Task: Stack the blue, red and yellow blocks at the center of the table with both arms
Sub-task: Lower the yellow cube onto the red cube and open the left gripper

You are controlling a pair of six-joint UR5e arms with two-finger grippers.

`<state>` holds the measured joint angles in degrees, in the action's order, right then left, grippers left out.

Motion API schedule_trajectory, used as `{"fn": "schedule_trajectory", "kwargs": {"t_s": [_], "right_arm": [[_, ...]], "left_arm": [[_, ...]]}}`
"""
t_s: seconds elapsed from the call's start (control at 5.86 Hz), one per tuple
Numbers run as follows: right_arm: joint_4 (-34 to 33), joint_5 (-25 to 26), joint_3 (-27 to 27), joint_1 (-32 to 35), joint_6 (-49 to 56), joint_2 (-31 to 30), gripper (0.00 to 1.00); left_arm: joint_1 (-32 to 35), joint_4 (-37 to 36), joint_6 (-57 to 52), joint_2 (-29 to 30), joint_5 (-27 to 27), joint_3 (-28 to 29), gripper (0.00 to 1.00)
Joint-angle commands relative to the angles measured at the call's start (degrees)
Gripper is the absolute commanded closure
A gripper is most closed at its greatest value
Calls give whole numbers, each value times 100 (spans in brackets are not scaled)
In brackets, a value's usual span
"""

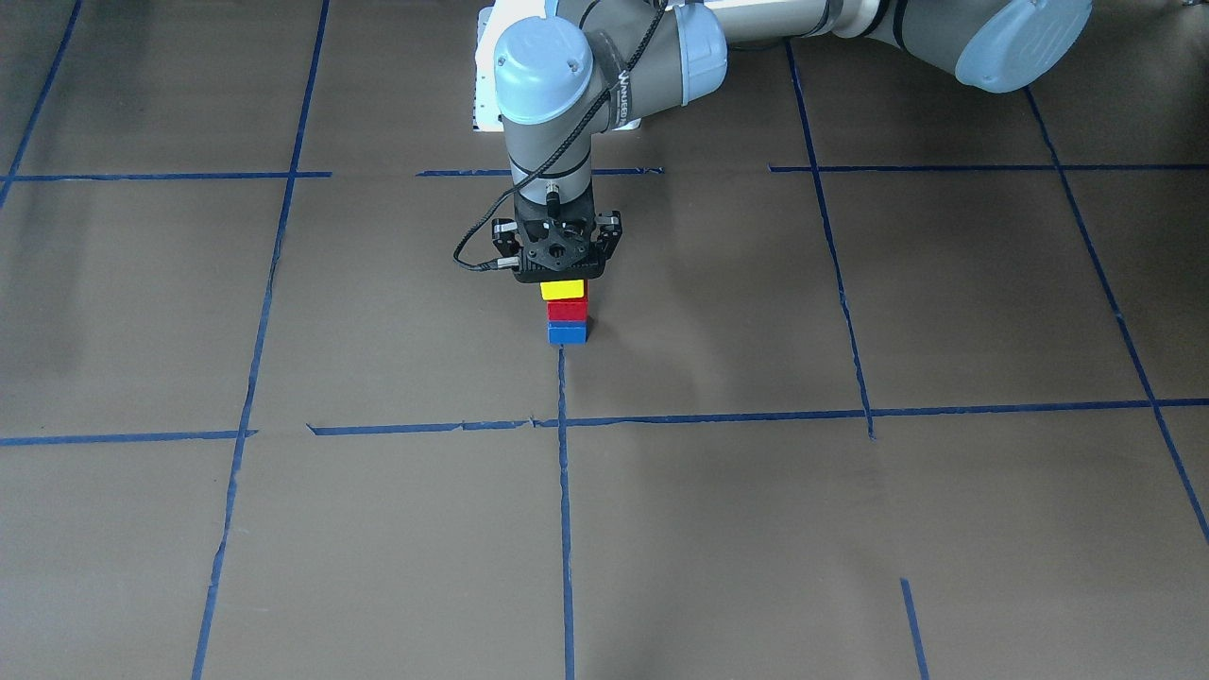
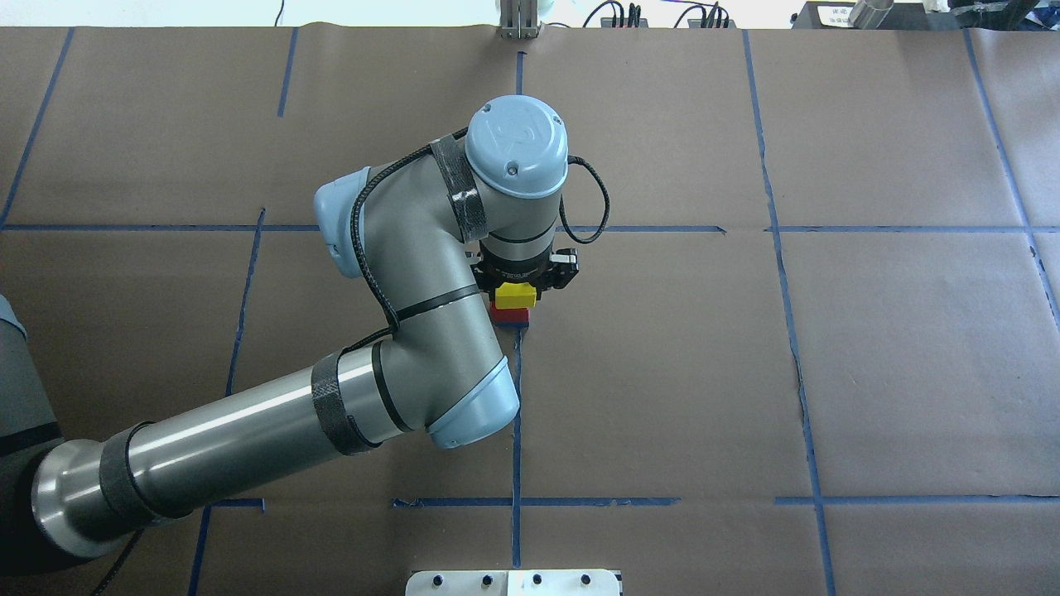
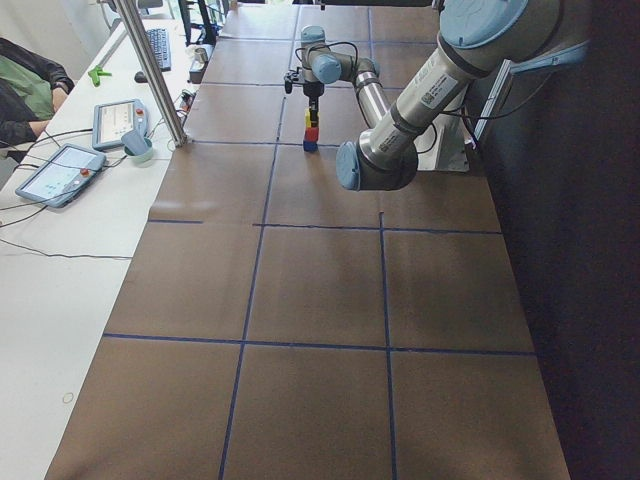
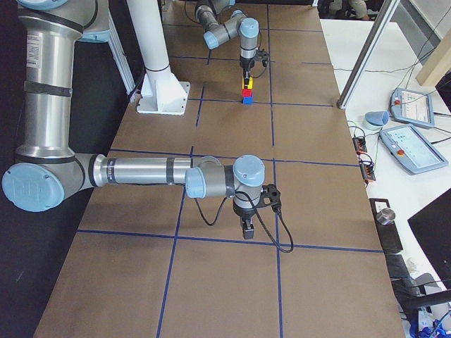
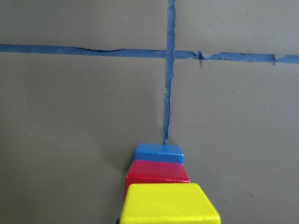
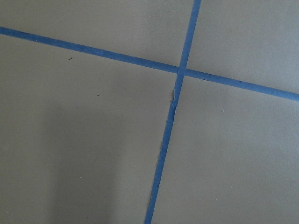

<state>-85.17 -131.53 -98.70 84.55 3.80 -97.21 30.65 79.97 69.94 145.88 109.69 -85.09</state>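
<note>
Yellow block [image 1: 563, 289] on red block [image 1: 567, 309] on blue block [image 1: 567, 332]: one upright stack, mid-table [image 1: 850, 529]. Left gripper [image 1: 564, 276] directly above the yellow block; finger state cannot be told. Right gripper [image 4: 247, 231] well apart, at 6 o'clock from the stack in the right-side view; finger state cannot be told.

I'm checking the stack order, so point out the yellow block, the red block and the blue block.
yellow block [image 1: 563, 290]: exterior front-facing view, its camera-facing side, top of the stack.
red block [image 1: 567, 310]: exterior front-facing view, its camera-facing side, middle.
blue block [image 1: 566, 333]: exterior front-facing view, its camera-facing side, bottom.
</note>
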Motion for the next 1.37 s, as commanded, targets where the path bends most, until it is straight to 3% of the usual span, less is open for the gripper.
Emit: {"fn": "schedule_trajectory", "kwargs": {"t_s": [0.0, 0.17, 0.51, 0.68, 0.85, 1.2], "right_arm": [[0, 4, 0, 0, 6, 0, 0], [0, 4, 0, 0, 6, 0, 0], [0, -4, 0, 0, 6, 0, 0], [0, -4, 0, 0, 6, 0, 0], [0, -4, 0, 0, 6, 0, 0], [0, 4, 0, 0, 6, 0, 0]], "left_arm": [[2, 1, -7, -6, 0, 2, 77], [46, 1, -146, -6, 0, 10, 65], [108, 1, -174, -15, 0, 45, 65], [99, 27, -174, -33, 9, 46, 47], [82, 218, -174, -120, 17, 46, 35], [73, 299, -174, -121, 35, 28, 35]]}}
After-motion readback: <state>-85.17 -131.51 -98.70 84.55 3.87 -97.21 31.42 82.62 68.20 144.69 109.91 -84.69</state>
